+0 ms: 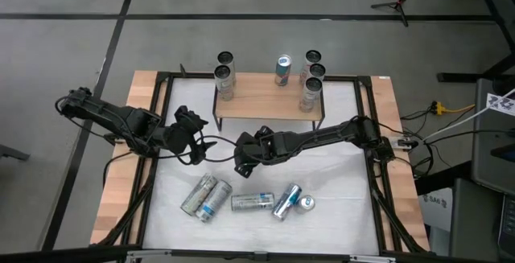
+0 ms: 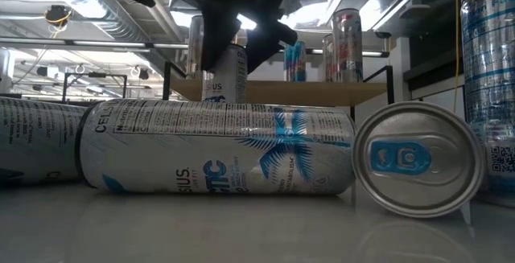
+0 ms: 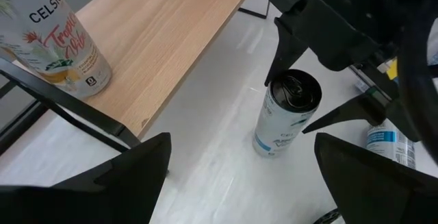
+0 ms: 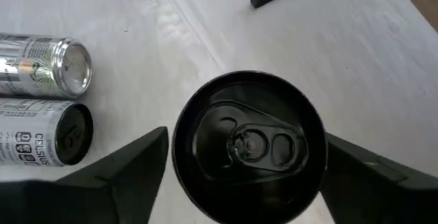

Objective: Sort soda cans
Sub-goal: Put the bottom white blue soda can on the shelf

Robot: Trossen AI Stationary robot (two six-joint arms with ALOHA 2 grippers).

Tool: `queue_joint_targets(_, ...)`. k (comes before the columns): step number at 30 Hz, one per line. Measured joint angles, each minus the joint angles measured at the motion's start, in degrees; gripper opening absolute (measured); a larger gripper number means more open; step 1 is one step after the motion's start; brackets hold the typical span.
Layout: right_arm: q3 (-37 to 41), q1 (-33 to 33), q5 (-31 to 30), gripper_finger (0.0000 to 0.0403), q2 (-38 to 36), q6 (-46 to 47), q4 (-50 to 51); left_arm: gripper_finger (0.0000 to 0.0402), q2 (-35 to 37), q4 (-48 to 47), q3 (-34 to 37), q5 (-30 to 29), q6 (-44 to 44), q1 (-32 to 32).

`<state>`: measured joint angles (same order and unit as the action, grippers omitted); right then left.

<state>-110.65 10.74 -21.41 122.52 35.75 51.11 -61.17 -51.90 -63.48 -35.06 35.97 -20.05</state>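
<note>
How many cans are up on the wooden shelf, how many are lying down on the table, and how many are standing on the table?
Shelf cans, on the wooden shelf: 6
Lying cans, on the table: 4
Standing cans, on the table: 2
Total: 12

We read "CELSIUS" along the lying can [image 2: 217,146] nearest the low camera, with a fine-print panel too small to make out. The can on the wooden shelf [image 3: 58,42], beyond the left gripper's fingers, shows "CELSIU" and "Tropi". The remaining labels are illegible.
</note>
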Motion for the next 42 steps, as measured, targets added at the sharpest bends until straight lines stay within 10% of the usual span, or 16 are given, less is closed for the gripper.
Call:
queue_joint_targets(8,0.00,0.00,0.49,0.0244,-0.07,-3.46,-0.20,0.0354,0.00,0.02,0.00,0.00,0.02,0.00)
queue_joint_targets(42,0.00,-6.89,19.59,0.0254,-14.99,-29.73,7.99,0.0354,-1.07,0.09,-0.07,-1.26,-0.15,0.00)
